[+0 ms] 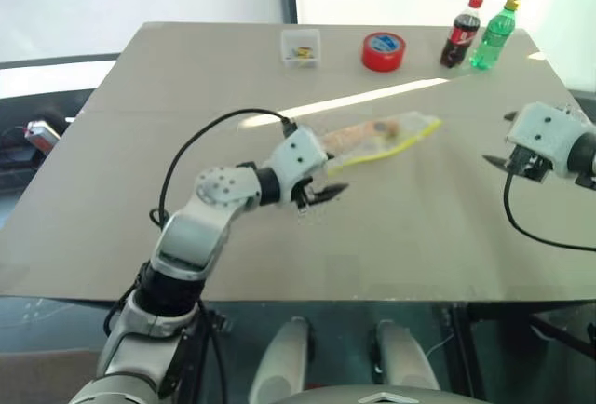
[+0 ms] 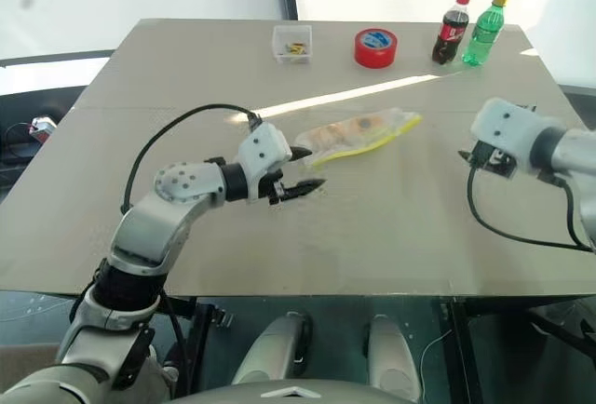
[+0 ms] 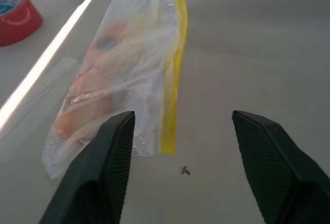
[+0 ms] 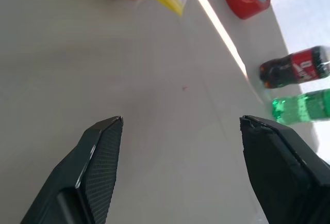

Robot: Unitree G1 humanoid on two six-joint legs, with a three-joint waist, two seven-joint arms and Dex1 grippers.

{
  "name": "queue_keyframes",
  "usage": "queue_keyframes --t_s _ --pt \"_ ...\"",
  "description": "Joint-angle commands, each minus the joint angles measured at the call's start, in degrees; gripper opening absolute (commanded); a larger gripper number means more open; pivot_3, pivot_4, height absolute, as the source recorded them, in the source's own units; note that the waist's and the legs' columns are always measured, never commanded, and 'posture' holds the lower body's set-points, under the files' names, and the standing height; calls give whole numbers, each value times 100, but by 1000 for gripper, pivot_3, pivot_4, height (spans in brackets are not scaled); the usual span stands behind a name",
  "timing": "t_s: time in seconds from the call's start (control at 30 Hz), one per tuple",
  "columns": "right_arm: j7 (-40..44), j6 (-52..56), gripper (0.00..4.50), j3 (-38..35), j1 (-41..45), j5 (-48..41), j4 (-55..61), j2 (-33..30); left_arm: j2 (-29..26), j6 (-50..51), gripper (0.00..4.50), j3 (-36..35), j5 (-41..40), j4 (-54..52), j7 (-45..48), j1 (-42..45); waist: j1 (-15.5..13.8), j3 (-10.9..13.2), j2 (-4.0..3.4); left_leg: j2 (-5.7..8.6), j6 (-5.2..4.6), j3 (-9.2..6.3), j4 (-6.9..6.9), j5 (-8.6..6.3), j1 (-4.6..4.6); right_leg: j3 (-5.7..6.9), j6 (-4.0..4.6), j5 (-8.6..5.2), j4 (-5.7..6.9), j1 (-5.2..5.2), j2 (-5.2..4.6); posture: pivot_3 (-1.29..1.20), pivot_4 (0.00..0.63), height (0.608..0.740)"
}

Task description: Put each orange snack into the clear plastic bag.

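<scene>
Just ahead of the left gripper (image 3: 178,177)'s spread fingers (image 3: 103,172) lies the clear plastic bag (image 3: 124,74).

Robot test lab, bare grey table (image 1: 279,255), scattered test props

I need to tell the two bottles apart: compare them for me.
The cola bottle is dark with a red cap and red label; the green bottle is clear green with a yellow cap. The cola bottle stands nearer the red tape roll. Both stand upright, side by side, at the table's far edge.
</scene>
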State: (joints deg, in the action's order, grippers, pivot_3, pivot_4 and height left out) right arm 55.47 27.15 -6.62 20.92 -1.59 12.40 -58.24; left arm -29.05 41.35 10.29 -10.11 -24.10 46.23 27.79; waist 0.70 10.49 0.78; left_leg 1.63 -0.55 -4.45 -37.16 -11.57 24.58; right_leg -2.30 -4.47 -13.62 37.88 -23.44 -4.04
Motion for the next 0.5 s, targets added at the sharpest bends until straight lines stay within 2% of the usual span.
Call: queue_keyframes --t_s 0.03,0.13,0.27,0.37,0.5 --pt "484 904 3714 -659 -556 -885 557 -92 -71 594 3140 -721 -891 -967 66 -461 2 0 0 -5 0 -2 0 0 1 1 0 0 1 0 0 0 150 740" --pt "648 1283 3714 -946 -989 -1353 751 -84 -363 1057 3140 -1407 -1610 -1409 246 -1092 34 -2 -3 -19 -1 -1 2 0 -4 -3 1 0 5 -3 3 0 150 740" --pt "741 1813 3714 -1543 -1139 -2257 769 178 -519 1585 3140 -2516 -2394 -1521 54 -1569 30 -1 -3 -23 -1 12 6 -1 -29 -5 2 -2 5 12 8 0 150 740" --pt "762 1816 3714 -1874 -1229 -2615 646 265 -652 1858 3140 -3169 -2819 -1465 -99 -1759 2 -1 -1 -25 -3 12 6 -3 -81 2 10 -10 -9 73 8 0 150 740" --pt "853 1408 3714 -2088 -1501 -2807 551 370 -689 1985 3140 -3727 -3253 -1397 -327 -1958 -8 -3 3 -25 -7 10 5 -6 -84 5 12 -24 -23 85 4 0 150 740"
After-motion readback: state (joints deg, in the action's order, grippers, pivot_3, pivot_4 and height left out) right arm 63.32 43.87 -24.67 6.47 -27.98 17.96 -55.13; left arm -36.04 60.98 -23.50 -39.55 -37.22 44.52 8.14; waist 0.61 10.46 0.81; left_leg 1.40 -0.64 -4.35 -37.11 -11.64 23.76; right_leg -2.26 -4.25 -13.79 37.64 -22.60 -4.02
